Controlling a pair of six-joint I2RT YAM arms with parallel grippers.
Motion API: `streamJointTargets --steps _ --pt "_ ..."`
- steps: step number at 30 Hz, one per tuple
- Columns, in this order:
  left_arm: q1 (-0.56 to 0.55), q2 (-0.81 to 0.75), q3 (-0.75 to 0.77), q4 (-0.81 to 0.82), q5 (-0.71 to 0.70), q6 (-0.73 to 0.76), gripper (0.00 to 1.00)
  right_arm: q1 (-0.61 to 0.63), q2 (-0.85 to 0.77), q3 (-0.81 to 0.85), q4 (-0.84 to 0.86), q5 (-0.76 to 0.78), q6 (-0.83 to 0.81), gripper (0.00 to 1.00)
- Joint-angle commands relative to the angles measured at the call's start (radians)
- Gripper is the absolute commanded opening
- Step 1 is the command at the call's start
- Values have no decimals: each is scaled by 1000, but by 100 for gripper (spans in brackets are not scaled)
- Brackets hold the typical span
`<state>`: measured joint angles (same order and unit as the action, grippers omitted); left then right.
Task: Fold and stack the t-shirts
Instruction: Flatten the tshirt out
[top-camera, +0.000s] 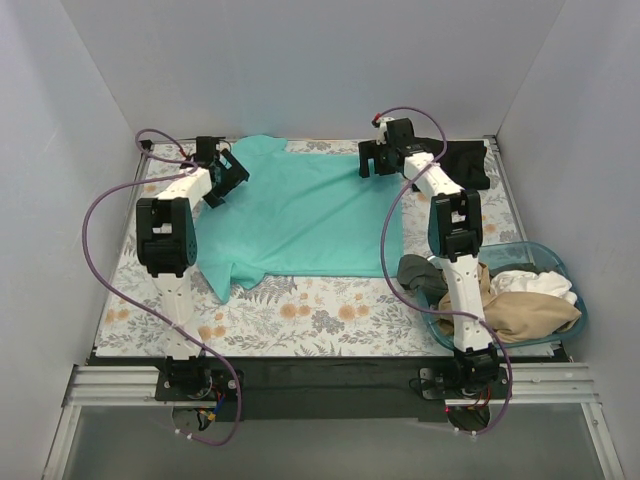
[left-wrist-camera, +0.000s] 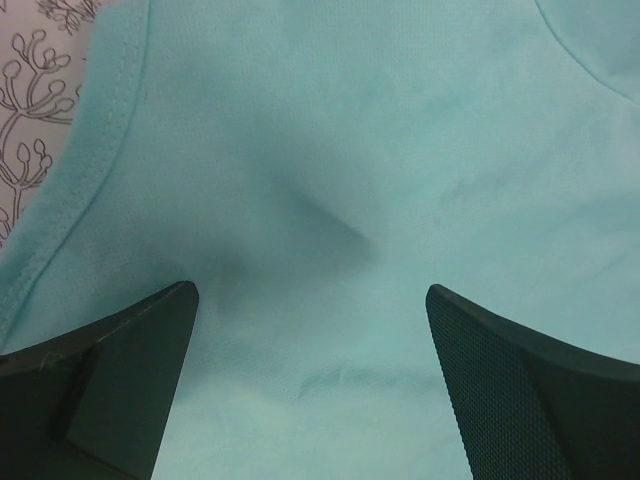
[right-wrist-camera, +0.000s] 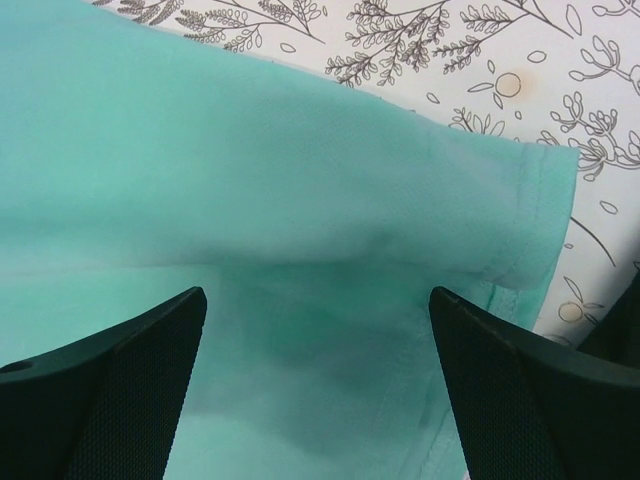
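**Teal shirt spread on the floral cloth**

From above, we see the teal t-shirt (top-camera: 300, 215) lying flat mid-table on the floral tablecloth (top-camera: 300, 312), with white walls (top-camera: 320, 70) around it. At the left wrist, the left gripper (left-wrist-camera: 310, 300) stands wide open over teal fabric. At the right wrist, the right gripper (right-wrist-camera: 318, 300) is equally spread above a hemmed edge.

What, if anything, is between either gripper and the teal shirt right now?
Nothing visible. The left gripper and right gripper are both open, with only bare teal shirt fabric showing between their fingers. The black shirt lies off to the right, not under either gripper.
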<state>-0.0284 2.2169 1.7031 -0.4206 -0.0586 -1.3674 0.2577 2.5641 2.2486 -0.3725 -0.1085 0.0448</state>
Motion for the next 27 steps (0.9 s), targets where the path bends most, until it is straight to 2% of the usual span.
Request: streamJointTargets --steps 1,4,6,7,8,9,11,12,13,14,16,19,23,25,26,27 --pt "2 -123 32 -59 57 30 98 9 -158 39 -26 -23 -42 98" --pt "-2 -271 -34 -67 89 -5 98 35 -327 -81 -23 -17 -42 98" --pt "-18 -367 -149 -69 92 -30 98 57 -474 -247 -13 4 -42 98" --pt "-27 -463 -196 -69 86 -44 98 78 -523 -318 -8 13 -36 98" --pt "-53 -514 -306 -67 74 -80 98 92 -572 -384 10 35 -25 98" --pt "-73 -560 -360 -67 71 -97 98 106 -672 -528 20 44 -14 98" --pt "-149 -701 -527 -67 19 -137 98 146 -820 -672 47 59 33 98" --pt "-242 -827 -674 -79 -31 -185 98 176 -972 -901 110 55 96 98" --pt "-243 -829 -675 -83 -30 -185 98 184 -973 -990 138 55 96 98" --pt "-289 -914 -721 -81 -30 -211 98 192 -1075 -1067 179 37 140 98" --pt "-321 -988 -857 -67 -32 -220 98 207 -1165 -1267 269 0 174 98" --pt "-346 -1111 -1019 -52 -38 -252 98 215 -1310 -1446 325 -56 220 98" --pt "-353 -1160 -1126 -32 -24 -288 98 213 -1452 -1526 328 -21 248 98" --pt "-355 -1142 -1143 -11 -20 -295 92 215 -1486 -1537 328 1 262 98" --pt "-355 -1129 -1143 -9 -33 -298 84 215 -1515 -1546 328 6 268 98" --pt "-355 -1104 -1140 -10 -47 -300 82 215 -1529 -1552 328 1 270 98"
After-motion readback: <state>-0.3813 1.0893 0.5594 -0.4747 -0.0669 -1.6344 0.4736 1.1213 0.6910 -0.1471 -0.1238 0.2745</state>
